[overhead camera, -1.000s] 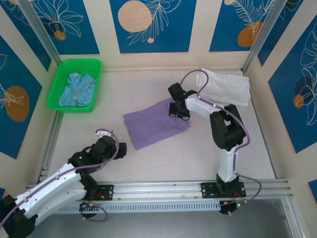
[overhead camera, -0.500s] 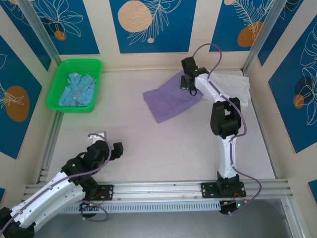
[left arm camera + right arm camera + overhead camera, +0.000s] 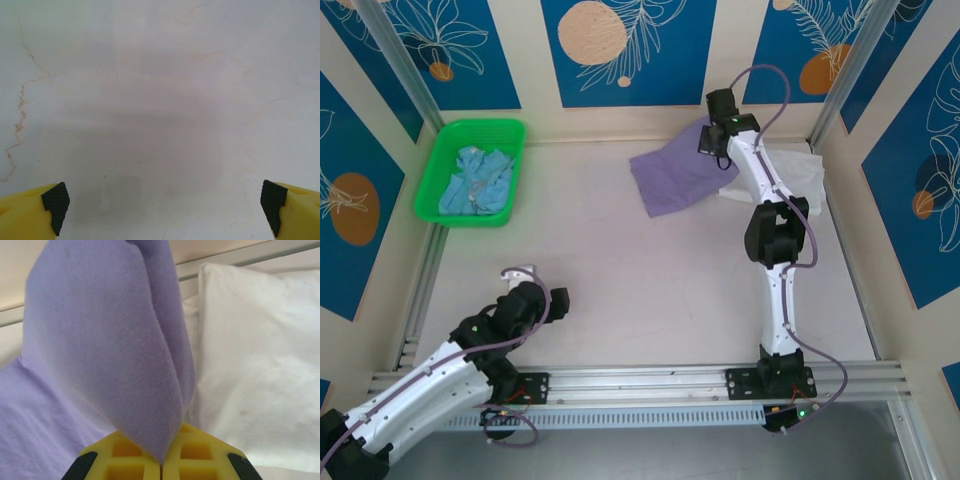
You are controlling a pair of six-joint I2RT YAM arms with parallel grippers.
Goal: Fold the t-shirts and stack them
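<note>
Cloth of lavender t-shirt (image 3: 95, 355) sits pinched between right fingers (image 3: 125, 457); left fingers (image 3: 27, 217) gape empty.

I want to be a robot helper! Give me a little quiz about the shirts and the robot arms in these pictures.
1. Which gripper is shut on the purple t-shirt, left or right?
2. True or false: the light blue t-shirt lies in the green basket.
3. The t-shirt next to the purple one, at the table's far right, is: A white, B red, C black.

Key: 1 the right gripper; 2 true; 3 A, the white t-shirt.
</note>
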